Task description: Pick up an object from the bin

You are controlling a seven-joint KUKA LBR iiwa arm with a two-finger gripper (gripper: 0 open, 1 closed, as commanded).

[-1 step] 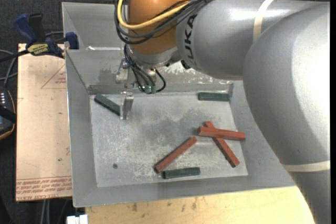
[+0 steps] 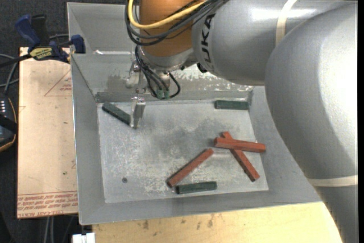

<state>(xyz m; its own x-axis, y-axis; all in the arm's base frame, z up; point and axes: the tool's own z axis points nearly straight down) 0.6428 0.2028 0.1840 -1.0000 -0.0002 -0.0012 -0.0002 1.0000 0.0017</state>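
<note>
Six slim bars lie scattered on the floor of the grey metal bin (image 2: 88, 139): three dark green and three reddish brown. The tool (image 2: 136, 122) hangs at the far left of the floor, under the arm's orange-domed wrist (image 2: 170, 14), its tip just beside the right end of a short dark green bar (image 2: 116, 113) that lies slanted there. From where I stand I cannot tell whether the tool is apart or together, nor whether it touches that bar; nothing shows clamped in it. A second dark green bar (image 2: 232, 104) lies along the far right edge. Toward the near right, a reddish-brown bar (image 2: 190, 168) lies slantwise, and two other reddish-brown bars (image 2: 240, 145) cross each other just beside it. The third dark green bar (image 2: 196, 187) lies at the near edge, close to the uncrossed reddish-brown bar's lower end.
</note>
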